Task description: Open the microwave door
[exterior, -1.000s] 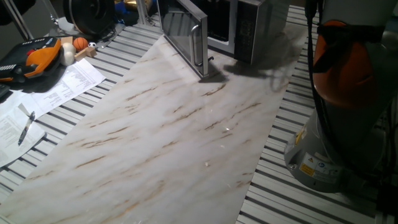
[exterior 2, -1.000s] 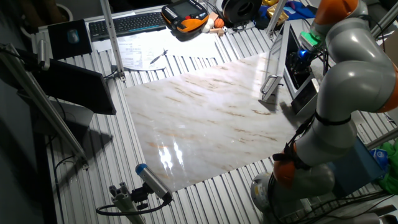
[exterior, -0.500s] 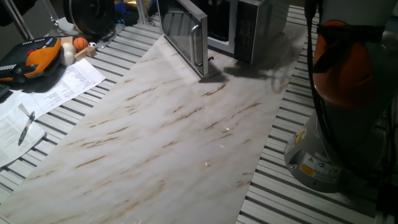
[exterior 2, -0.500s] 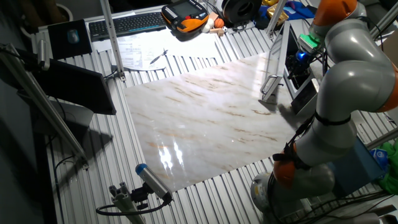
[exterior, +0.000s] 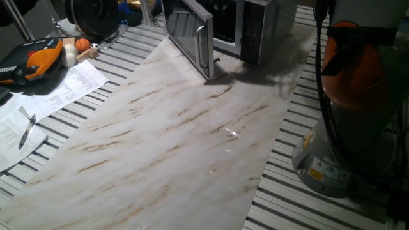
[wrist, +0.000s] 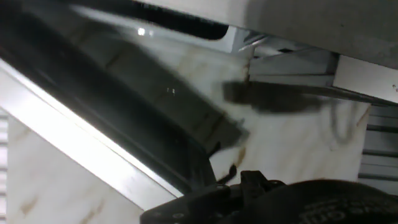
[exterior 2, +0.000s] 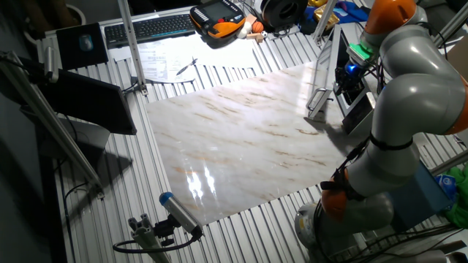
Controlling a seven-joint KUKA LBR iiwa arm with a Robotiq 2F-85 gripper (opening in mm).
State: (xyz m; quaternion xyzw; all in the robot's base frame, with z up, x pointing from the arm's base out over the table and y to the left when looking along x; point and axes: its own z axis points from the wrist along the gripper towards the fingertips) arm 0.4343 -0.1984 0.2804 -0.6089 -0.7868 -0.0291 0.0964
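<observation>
The microwave stands at the far end of the marble board. The microwave door stands swung wide open toward the board, its silver bar handle on the outer edge. In the other fixed view the microwave door shows edge-on, and the arm reaches over the microwave. The hand view looks down on the door's dark glass and silver frame. Only a dark part of my gripper shows at the bottom, close above the door's edge. Its fingers are not distinguishable.
The marble board covers the slatted table. Papers and a pen lie at the left, with an orange-black pendant and small balls behind them. The robot base stands at the right. A keyboard lies at the far side.
The arm's upper links have shifted slightly in the other fixed view. The door stands open at the same angle as before.
</observation>
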